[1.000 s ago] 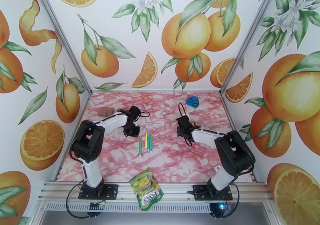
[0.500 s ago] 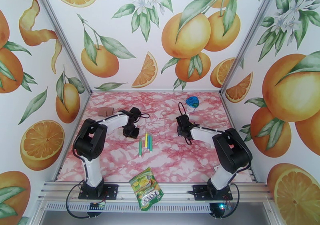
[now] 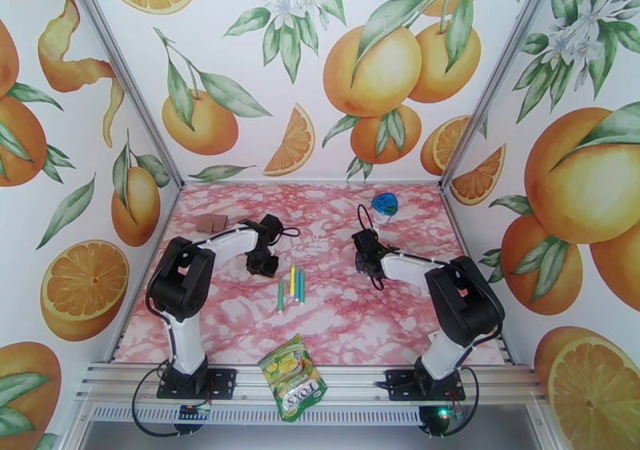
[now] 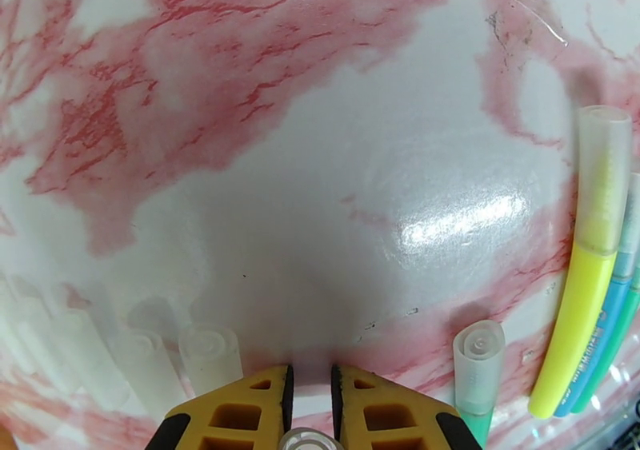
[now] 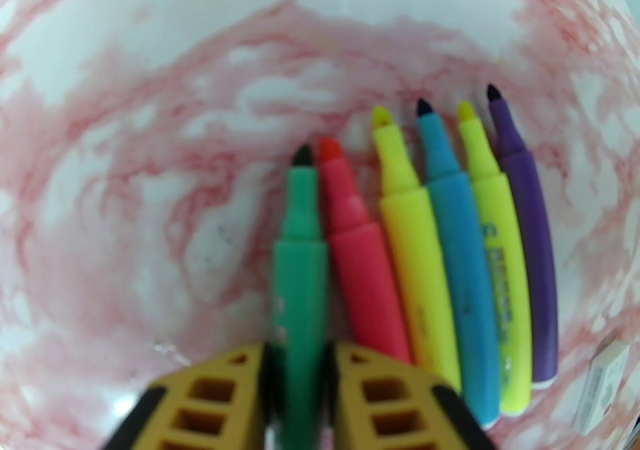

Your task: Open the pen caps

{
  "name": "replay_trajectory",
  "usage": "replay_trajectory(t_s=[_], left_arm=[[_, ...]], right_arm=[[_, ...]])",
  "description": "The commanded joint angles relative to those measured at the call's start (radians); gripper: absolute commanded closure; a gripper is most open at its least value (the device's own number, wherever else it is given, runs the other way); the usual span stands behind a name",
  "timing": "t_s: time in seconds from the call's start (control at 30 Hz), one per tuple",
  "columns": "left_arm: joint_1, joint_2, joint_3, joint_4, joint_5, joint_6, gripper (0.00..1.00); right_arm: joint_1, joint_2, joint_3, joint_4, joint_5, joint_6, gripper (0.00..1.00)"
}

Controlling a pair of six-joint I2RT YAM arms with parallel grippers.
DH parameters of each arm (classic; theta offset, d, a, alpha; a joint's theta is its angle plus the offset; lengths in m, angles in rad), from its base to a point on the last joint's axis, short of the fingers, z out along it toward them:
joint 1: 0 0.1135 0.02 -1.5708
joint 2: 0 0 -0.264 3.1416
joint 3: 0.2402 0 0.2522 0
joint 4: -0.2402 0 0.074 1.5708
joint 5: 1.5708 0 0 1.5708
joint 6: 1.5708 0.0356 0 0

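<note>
Yellow fingers (image 4: 232,412) of the left gripper (image 4: 310,372) stand almost together, with only a thin slit between them. The round end of a clear cap (image 4: 310,440) shows in that slit at the bottom edge; I cannot tell whether it is pinched. Loose caps (image 4: 212,357), also clear, lie on the table (image 4: 320,164) just left of the fingers, the farther ones blurred. To the right lie the capped pens (image 4: 588,268). A green one lies near the fingers with its cap end toward the camera. Beyond it, yellow, blue and green lie side by side and touching, each with a clear cap. The blue barrel carries a line of print too small to read.

The right gripper (image 5: 298,356) has its fingers close on either side of the green pen (image 5: 300,268); I cannot tell whether they press it. This pen has no cap and shows a dark tip. It is first in a row of bare pens (image 5: 448,268): red, yellow, blue, yellow and purple, side by side, tips pointing away. The second yellow one bears small dark print that is unreadable.

From above, the left gripper (image 3: 262,266) sits just left of the capped pens (image 3: 292,285) at mid-table, with the right gripper (image 3: 366,261) well to their right. A green-yellow packet (image 3: 293,377) lies at the near edge; its large white letters look like "TOYS", though I am not sure. A blue-lidded container (image 3: 385,204) stands behind the right gripper.
</note>
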Motion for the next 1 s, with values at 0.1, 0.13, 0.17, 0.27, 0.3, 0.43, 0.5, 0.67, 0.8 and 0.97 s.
replay_trajectory(t_s=[0.1, 0.13, 0.17, 0.27, 0.3, 0.43, 0.5, 0.67, 0.8, 0.97], left_arm=[[-0.003, 0.014, 0.019, -0.026, -0.024, 0.002, 0.76], [-0.003, 0.012, 0.021, -0.027, -0.024, 0.002, 0.75], [-0.003, 0.010, 0.021, -0.027, -0.023, 0.002, 0.75], [-0.001, 0.003, 0.025, -0.033, -0.023, 0.003, 0.75], [-0.003, 0.000, 0.029, -0.034, -0.023, 0.003, 0.75], [-0.002, -0.019, 0.037, -0.040, -0.025, 0.003, 0.74], [-0.002, -0.031, 0.046, -0.044, -0.025, 0.003, 0.74], [-0.002, -0.060, 0.075, -0.046, -0.012, 0.005, 0.71], [-0.002, -0.080, 0.101, -0.040, 0.001, 0.005, 0.69], [0.000, -0.096, 0.123, -0.023, 0.009, -0.002, 0.68]], right_arm=[[-0.008, -0.005, 0.022, -0.033, 0.036, -0.005, 0.69], [-0.008, -0.011, 0.023, -0.034, 0.035, -0.006, 0.68], [-0.009, -0.018, 0.022, -0.037, 0.034, -0.008, 0.68], [-0.009, -0.041, 0.024, -0.044, 0.032, -0.018, 0.65], [-0.008, -0.052, 0.025, -0.048, 0.033, -0.021, 0.64], [-0.007, -0.095, 0.025, -0.064, 0.024, -0.039, 0.60], [-0.006, -0.119, 0.023, -0.067, 0.015, -0.049, 0.58], [-0.001, -0.169, 0.023, -0.068, -0.040, -0.071, 0.56], [0.021, -0.191, 0.022, -0.050, -0.124, -0.102, 0.55], [0.086, -0.198, 0.035, -0.035, -0.220, -0.129, 0.54]])
